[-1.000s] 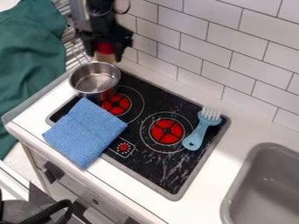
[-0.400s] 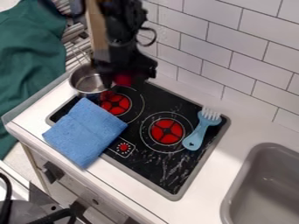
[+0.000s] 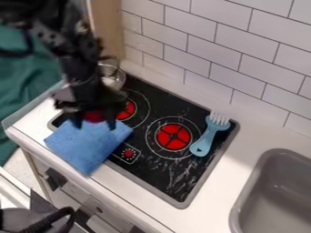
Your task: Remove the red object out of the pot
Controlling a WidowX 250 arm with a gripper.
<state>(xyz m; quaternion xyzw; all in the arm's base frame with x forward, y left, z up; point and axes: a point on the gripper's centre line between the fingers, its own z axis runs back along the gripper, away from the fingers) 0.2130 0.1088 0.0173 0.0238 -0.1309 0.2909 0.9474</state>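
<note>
Over the upper edge of the blue cloth, at the left of the stove, hangs the black gripper [image 3: 93,122], shut on the red object [image 3: 93,116]. The red object shows between its two fingers, clear of the pot. Behind the arm stands the metal pot [image 3: 114,75], at the stove's back left corner. The arm hides much of the pot.
The blue cloth [image 3: 91,144] covers the stove's front left part. A light blue brush [image 3: 209,136] lies at the stove's right side. A grey sink [image 3: 276,195] is at lower right, and a tiled wall [image 3: 243,59] runs behind.
The gripper has come from behind the pot, first rightward past it, then forward and left to the cloth. The red object has travelled with it between the fingers.
</note>
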